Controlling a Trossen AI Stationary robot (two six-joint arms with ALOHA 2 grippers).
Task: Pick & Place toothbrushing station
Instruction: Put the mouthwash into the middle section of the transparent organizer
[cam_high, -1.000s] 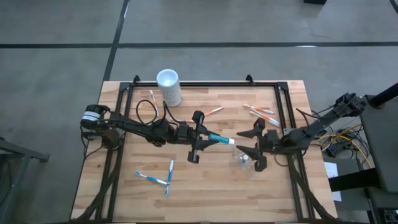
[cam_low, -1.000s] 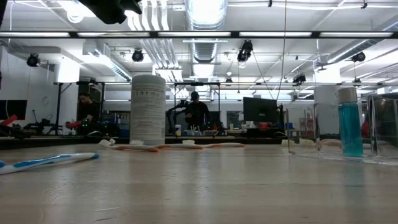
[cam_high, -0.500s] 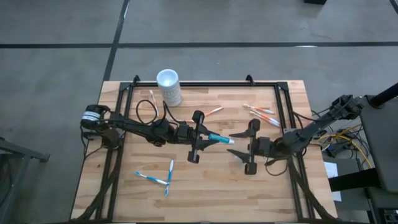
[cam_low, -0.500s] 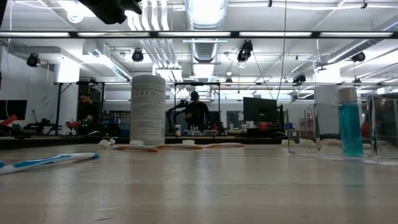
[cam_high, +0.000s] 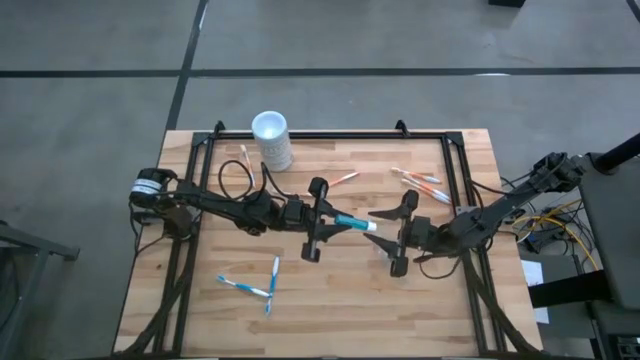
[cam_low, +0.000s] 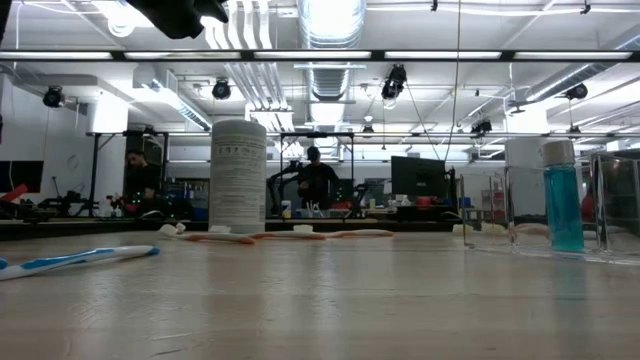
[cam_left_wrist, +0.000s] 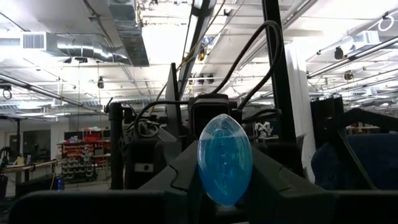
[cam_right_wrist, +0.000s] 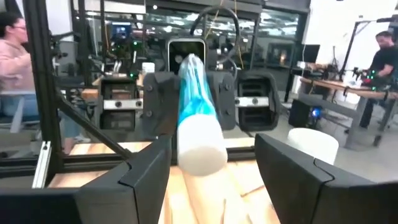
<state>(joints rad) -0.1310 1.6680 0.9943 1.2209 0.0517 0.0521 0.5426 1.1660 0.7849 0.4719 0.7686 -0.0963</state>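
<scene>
My left gripper (cam_high: 318, 222) is shut on a blue tube (cam_high: 347, 222) with a white cap (cam_high: 370, 227), high above the table's middle. My right gripper (cam_high: 386, 236) is open. Its two fingers (cam_right_wrist: 146, 177) stand on either side of the cap (cam_right_wrist: 200, 152) without touching it. In the high view the clear cup is hidden under my right gripper. In the low view it shows at the right edge (cam_low: 615, 200). Blue-and-white toothbrushes (cam_high: 250, 287) lie flat near the front left. Orange-and-white ones (cam_high: 420, 181) lie at the far right. My left gripper pinches the tube's tail end (cam_right_wrist: 189, 68) between its two fingers, coming level from the table's left and lying along the tube. The tube juts out past the fingertips toward the table's right, cap end free. It is lifted clear of the table.
A tall white cup (cam_high: 272, 140) stands at the far left, with more orange-and-white toothbrushes (cam_high: 343, 180) lying near it. A black frame (cam_high: 330, 134) runs along the table's far edge and sides. A teal bottle shape (cam_low: 563, 205) shows beside the clear cup. People work in the room beyond.
My right gripper has moved toward the table's left, up to the tube's cap, rolling a little and staying open. In the high view it now covers the clear cup. The tube and my left gripper have kept still.
</scene>
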